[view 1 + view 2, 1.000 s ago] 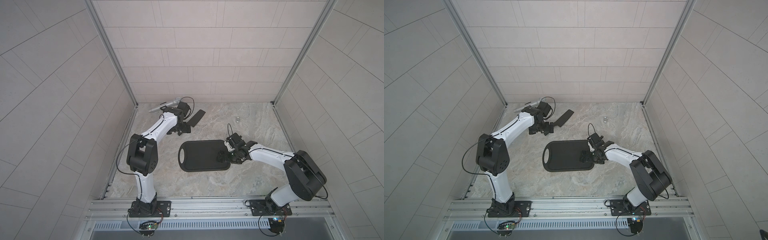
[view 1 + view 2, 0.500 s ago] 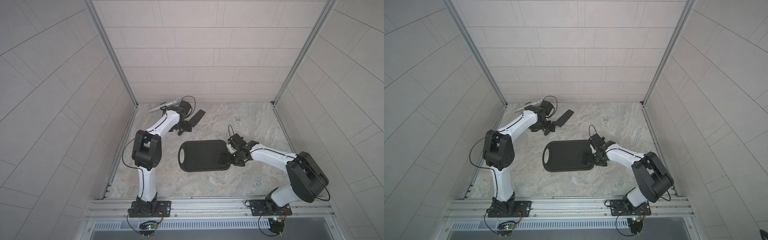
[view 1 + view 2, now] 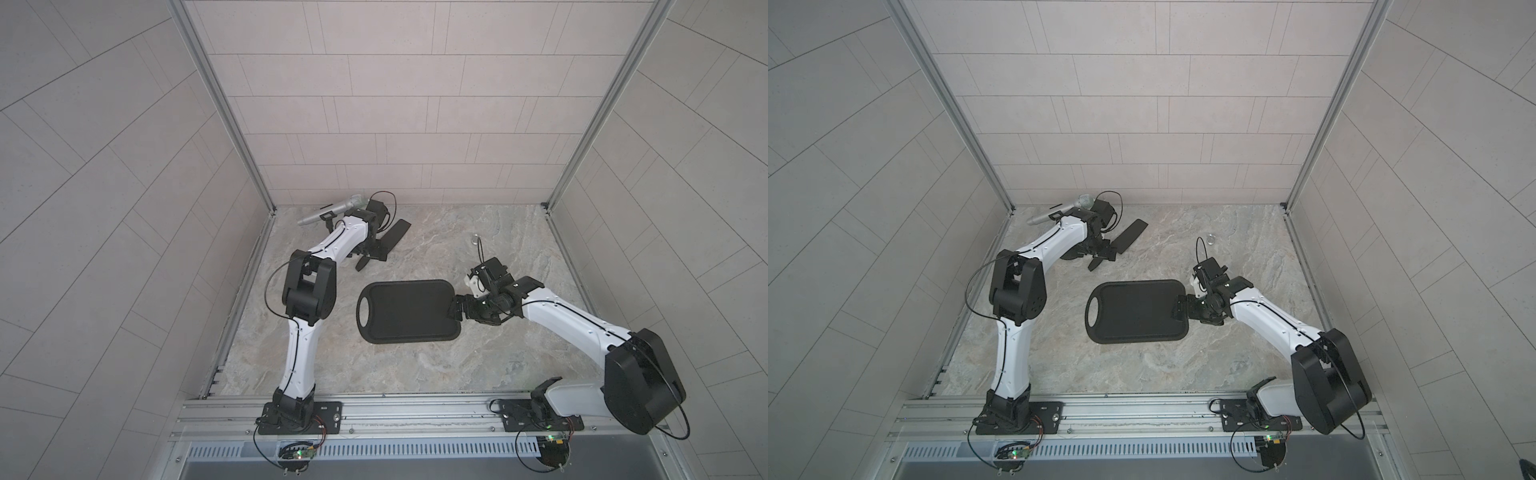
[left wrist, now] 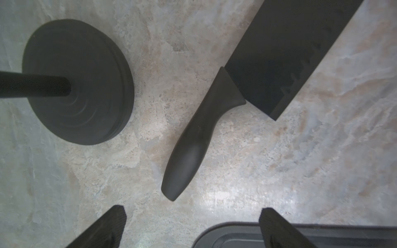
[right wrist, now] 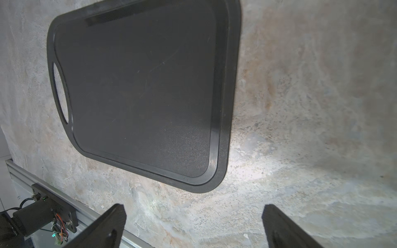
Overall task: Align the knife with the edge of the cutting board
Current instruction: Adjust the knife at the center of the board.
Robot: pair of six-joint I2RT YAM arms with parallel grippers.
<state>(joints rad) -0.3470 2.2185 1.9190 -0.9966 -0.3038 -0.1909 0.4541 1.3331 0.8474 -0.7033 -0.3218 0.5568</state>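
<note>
The matte-black knife (image 3: 394, 235) (image 3: 1128, 235) lies slantwise on the stone table at the back left, its handle (image 4: 193, 148) pointing toward the cutting board. My left gripper (image 3: 371, 254) (image 3: 1101, 252) (image 4: 191, 211) hangs open just over the handle's end, touching nothing. The black cutting board (image 3: 407, 311) (image 3: 1136, 311) (image 5: 139, 85) lies flat mid-table, apart from the knife, with its handle hole to the left. My right gripper (image 3: 454, 311) (image 3: 1180, 310) (image 5: 192, 209) is open and empty at the board's right short end.
A silver microphone (image 3: 332, 210) (image 3: 1059, 212) stands on a black stand in the back left corner, its round base (image 4: 77, 81) close beside the knife handle. A small ring (image 3: 475, 239) lies at the back right. Tiled walls enclose three sides.
The left arm's elbow has swung inward while its gripper stays over the knife handle. The right gripper has drifted slightly right. Knife and board have not moved.
</note>
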